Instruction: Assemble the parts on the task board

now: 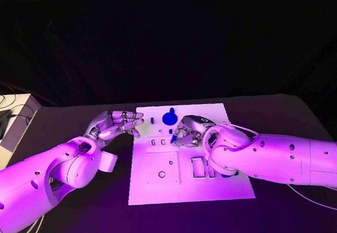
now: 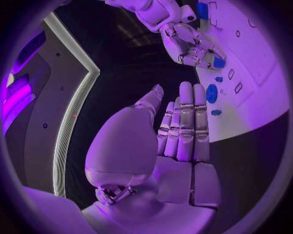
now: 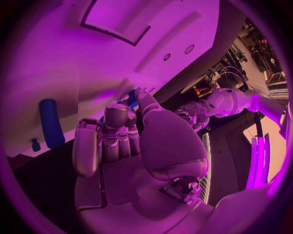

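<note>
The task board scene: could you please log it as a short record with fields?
board: white task board on the black table
left hand: left hand at the board's left edge, holding nothing, fingers together
right hand: right hand over the board, fingers curled on a small blue part
loose part: round blue part near the far edge

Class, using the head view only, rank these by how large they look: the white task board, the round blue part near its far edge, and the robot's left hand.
1. Task board, clearly largest.
2. Left hand.
3. Round blue part, smallest.
</note>
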